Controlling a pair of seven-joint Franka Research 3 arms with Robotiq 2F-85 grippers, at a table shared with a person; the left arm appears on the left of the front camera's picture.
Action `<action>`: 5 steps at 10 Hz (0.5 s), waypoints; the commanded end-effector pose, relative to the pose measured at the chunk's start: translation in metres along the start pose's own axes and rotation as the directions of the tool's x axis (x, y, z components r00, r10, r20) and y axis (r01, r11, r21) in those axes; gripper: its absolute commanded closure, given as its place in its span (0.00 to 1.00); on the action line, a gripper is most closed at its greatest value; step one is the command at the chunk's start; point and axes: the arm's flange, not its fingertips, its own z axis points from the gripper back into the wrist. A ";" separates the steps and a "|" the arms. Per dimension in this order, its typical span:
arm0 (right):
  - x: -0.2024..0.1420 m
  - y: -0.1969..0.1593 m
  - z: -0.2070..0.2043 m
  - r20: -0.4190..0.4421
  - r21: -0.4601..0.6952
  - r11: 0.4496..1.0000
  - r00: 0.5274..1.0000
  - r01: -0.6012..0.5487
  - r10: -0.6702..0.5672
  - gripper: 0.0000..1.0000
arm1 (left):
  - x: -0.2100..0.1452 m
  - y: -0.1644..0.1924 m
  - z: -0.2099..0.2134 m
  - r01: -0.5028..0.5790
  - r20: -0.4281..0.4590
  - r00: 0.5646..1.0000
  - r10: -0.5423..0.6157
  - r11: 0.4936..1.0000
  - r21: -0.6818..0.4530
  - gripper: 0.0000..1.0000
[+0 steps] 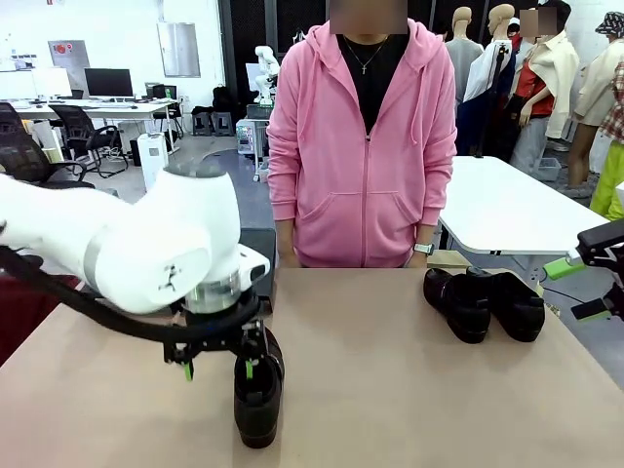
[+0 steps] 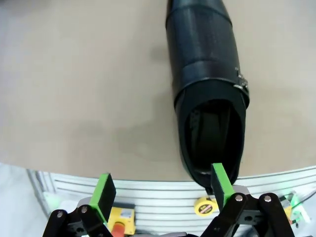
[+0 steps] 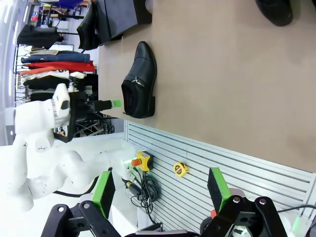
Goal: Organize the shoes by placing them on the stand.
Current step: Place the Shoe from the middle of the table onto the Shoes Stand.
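Observation:
One black glossy shoe [image 1: 258, 395] lies near the table's front edge, heel towards me. My left gripper [image 1: 219, 369] hangs open just above its heel end. In the left wrist view one green pad [image 2: 219, 180] sits at the heel rim of that shoe [image 2: 207, 84], and the other pad is against the white slats beyond the table. Two more shoes [image 1: 483, 302] lie together at the far right. My right gripper [image 1: 577, 289] is open at the right edge, off the table and holding nothing. The black stand [image 3: 121, 17] is at the table's far left, with a further shoe [image 3: 89, 27] at it.
A person in a pink hoodie [image 1: 361, 146] stands at the table's far side, hands down. My bulky left arm [image 1: 127, 244] covers the left part of the table. The tan tabletop [image 1: 390, 390] lies bare between the near shoe and the pair.

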 end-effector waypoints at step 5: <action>0.004 0.001 0.000 0.007 0.033 0.999 1.000 -0.025 0.025 0.00 | 0.004 -0.008 -0.056 -0.057 0.085 0.995 0.060 0.998 -0.037 0.00</action>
